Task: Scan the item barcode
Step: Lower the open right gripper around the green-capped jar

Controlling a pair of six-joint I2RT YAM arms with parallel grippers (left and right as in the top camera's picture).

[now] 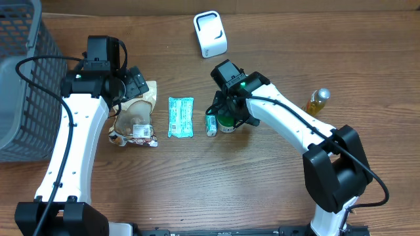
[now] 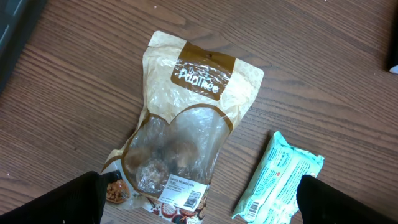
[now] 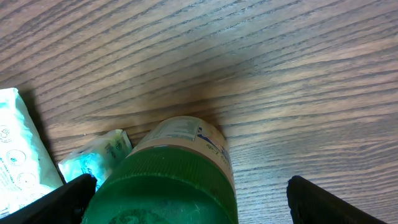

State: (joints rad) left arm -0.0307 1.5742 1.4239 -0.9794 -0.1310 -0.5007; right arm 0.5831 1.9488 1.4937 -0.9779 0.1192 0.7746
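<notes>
1. The wood-grain table [image 1: 197, 190] fills my overhead view. A grey basket [image 1: 20, 78] sits outboard of the left gripper [image 1: 136, 84].
2. The snack bag [image 2: 180, 124] lies flat under that gripper, whose fingers are spread wide. Both the left wrist view and the overhead view show me its barcode label [image 2: 186, 198].
3. The white scanner [image 1: 210, 34] stands well beyond the right gripper [image 3: 186, 202].
4. The green-lidded jar [image 3: 168, 180] sits between that gripper's wide-spread fingers, with one finger clear of it. This is plain only on the right wrist view.
</notes>
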